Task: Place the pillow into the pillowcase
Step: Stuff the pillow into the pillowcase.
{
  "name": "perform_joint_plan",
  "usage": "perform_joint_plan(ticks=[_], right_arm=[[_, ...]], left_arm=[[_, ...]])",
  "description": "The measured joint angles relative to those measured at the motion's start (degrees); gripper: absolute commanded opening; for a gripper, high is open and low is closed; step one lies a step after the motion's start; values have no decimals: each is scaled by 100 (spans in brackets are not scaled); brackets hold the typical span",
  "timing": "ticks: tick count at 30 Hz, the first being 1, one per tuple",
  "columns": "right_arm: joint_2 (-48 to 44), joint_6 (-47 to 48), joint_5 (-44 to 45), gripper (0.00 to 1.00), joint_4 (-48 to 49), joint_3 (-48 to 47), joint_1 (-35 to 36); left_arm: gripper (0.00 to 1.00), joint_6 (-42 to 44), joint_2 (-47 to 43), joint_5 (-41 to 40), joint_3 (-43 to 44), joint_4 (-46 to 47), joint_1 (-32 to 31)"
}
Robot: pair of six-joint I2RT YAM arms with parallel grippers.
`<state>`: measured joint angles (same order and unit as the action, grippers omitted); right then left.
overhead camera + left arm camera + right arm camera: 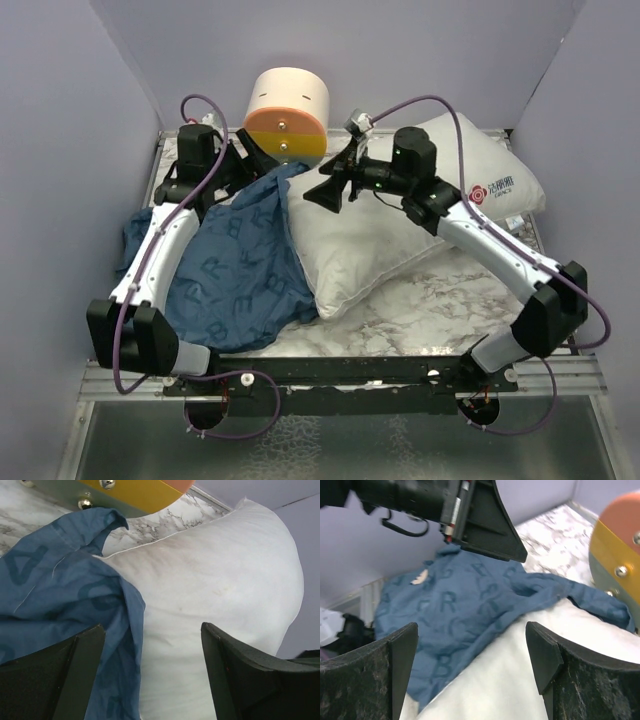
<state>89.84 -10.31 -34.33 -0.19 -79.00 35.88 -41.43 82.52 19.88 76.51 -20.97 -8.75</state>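
Observation:
The white pillow [400, 225] lies across the middle and right of the marble table, its label end at the far right. The blue letter-printed pillowcase [235, 265] lies crumpled at the left, one edge draped over the pillow's left end. My left gripper [250, 165] hangs over that overlap at the back; its jaws stand wide apart above the pillowcase [60, 590] edge and the pillow [215, 570], gripping nothing. My right gripper [330, 190] hovers over the pillow's left end, open, with pillow [520, 680] and pillowcase [455, 605] below and nothing held.
A cream-and-orange cylinder [288, 115] stands at the back, just behind both grippers, also in view as the cylinder [135, 492] and the cylinder [620, 565]. Purple walls close in the table's left, back and right. Bare marble table [440, 300] shows in front of the pillow.

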Motion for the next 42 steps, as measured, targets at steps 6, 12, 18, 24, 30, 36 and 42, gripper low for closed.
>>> perform_joint_plan(ticks=[6, 12, 18, 24, 30, 36, 42], right_arm=[[-1069, -90, -520, 88, -57, 501, 2], [-2057, -341, -750, 88, -490, 1469, 4], [-2715, -603, -750, 87, -1032, 2107, 52], [-2953, -658, -748, 87, -1408, 2240, 175], [-2953, -638, -710, 87, -1725, 2240, 278], [-2953, -584, -619, 86, -2022, 2240, 382], [-2953, -551, -535, 86, -2181, 2240, 494]], left_arm=[[83, -271, -1290, -11, -1300, 264, 164], [76, -1478, -2297, 581, -3161, 1012, 186], [63, -2098, -3156, 647, -3862, 903, -33], [62, -2328, -3298, 522, -4033, 817, -745], [62, -2350, -3016, 160, -4096, 629, -1495], [55, -2330, -2813, -105, -4258, 595, -1663], [45, -2319, -2699, -212, -4339, 605, -1818]])
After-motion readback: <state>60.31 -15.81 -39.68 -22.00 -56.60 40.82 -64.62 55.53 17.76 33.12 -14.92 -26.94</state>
